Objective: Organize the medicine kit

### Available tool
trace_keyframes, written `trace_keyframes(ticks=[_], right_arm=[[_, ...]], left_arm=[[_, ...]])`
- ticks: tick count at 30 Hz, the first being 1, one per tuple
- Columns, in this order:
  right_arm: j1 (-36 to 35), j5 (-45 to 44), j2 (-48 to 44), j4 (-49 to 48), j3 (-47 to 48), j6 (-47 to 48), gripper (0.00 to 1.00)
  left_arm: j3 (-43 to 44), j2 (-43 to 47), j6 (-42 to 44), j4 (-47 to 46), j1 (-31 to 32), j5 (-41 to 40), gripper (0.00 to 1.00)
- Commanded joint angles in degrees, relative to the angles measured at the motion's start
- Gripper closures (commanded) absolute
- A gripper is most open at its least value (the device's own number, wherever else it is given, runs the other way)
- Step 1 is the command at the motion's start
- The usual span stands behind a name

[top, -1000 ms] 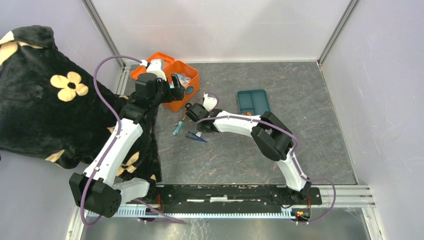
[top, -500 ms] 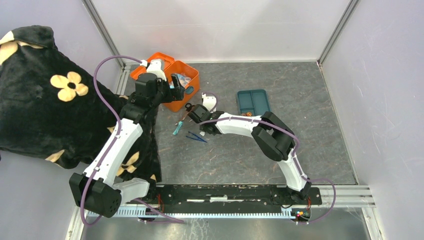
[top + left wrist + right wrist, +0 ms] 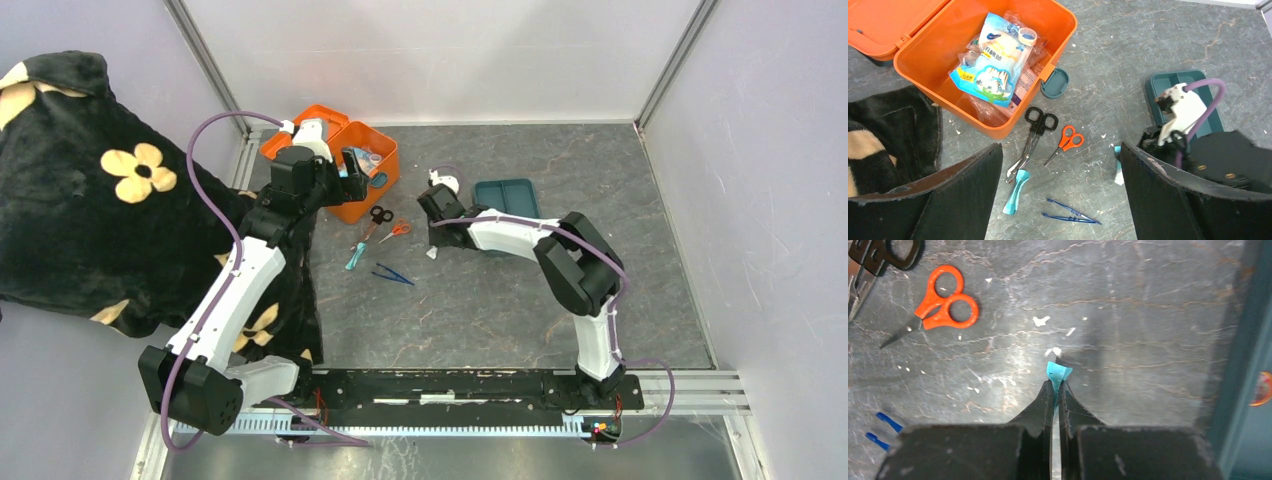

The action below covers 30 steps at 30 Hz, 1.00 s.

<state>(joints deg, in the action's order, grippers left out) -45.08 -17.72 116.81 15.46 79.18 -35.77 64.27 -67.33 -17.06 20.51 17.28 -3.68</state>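
The orange medicine kit (image 3: 378,190) stands open at the back left, lid (image 3: 290,128) folded back; in the left wrist view (image 3: 933,35) it holds packets. My left gripper (image 3: 354,168) hovers open and empty over the kit's front edge; through its fingers (image 3: 1058,165) I see the loose tools. My right gripper (image 3: 437,238) is shut on a small teal packet (image 3: 1058,374) just above the table, left of the teal tray (image 3: 507,202). The packet also shows in the left wrist view (image 3: 1118,167).
Black scissors (image 3: 378,218), orange scissors (image 3: 397,230), a teal piece (image 3: 355,257) and blue tweezers (image 3: 393,273) lie in front of the kit. A round teal latch is attached to the kit's side. A black flowered blanket (image 3: 90,190) covers the left side.
My right gripper has moved right and back, from beside the scissors toward the teal tray, with the teal packet in it. The left arm has not moved.
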Motion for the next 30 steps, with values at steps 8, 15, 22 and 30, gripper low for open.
trace_keyframes(ticks=[8, 15, 22, 30], right_arm=[[12.4, 10.2, -14.9, -10.2, -8.0, 23.8, 0.97], [18.0, 10.9, -9.2, -5.9, -0.3, 34.6, 0.95], [21.1, 10.7, -1.7, -2.9, 7.0, 38.2, 0.93], [22.0, 6.1, 0.8, -1.4, 7.5, 41.1, 0.81]], left_arm=[[0.0, 0.5, 0.5, -1.7, -0.1, -1.1, 0.07], [-1.8, -0.5, -0.9, -2.5, -0.1, 0.5, 0.07], [-6.3, 1.6, -2.6, -0.7, -0.1, 1.5, 0.07], [-7.0, 2.8, -2.7, 3.2, -0.1, -2.4, 0.05]])
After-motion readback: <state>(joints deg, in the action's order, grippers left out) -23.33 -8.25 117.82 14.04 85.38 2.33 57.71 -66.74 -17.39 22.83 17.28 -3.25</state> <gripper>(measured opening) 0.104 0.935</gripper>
